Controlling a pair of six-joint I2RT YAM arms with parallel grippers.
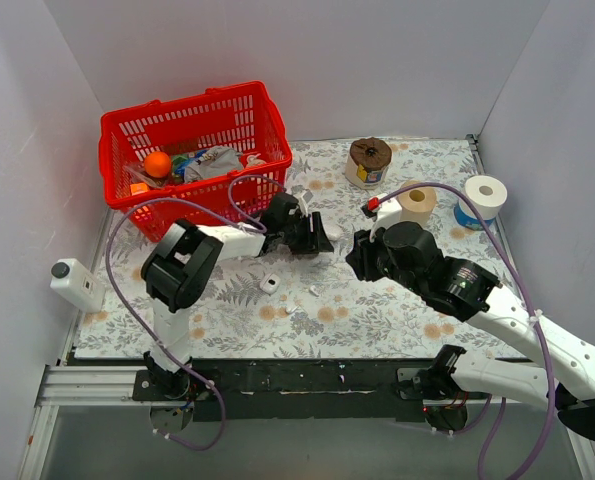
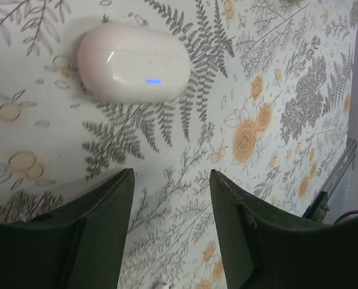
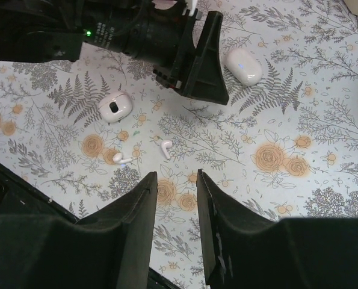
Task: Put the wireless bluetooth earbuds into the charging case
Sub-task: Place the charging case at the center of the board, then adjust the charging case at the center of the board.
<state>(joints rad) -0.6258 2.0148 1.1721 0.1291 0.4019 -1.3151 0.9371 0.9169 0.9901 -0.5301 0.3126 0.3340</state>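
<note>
Earbuds [image 3: 166,148] lie loose and close together on the flower-patterned table [image 3: 323,120], just ahead of the right gripper [image 3: 176,180], whose fingers are parted and empty. Farther off, the closed charging case [image 2: 133,62], with a blue light showing, rests before the left gripper [image 2: 171,180], also spread and empty.

We record the charging case [image 2: 133,63] as smooth, glossy white plastic. The wireless bluetooth earbuds [image 3: 165,148] look glossy white too. The printed surface [image 2: 287,90] appears matt, as do the left end effector's [image 2: 169,180] dark fingers.
</note>
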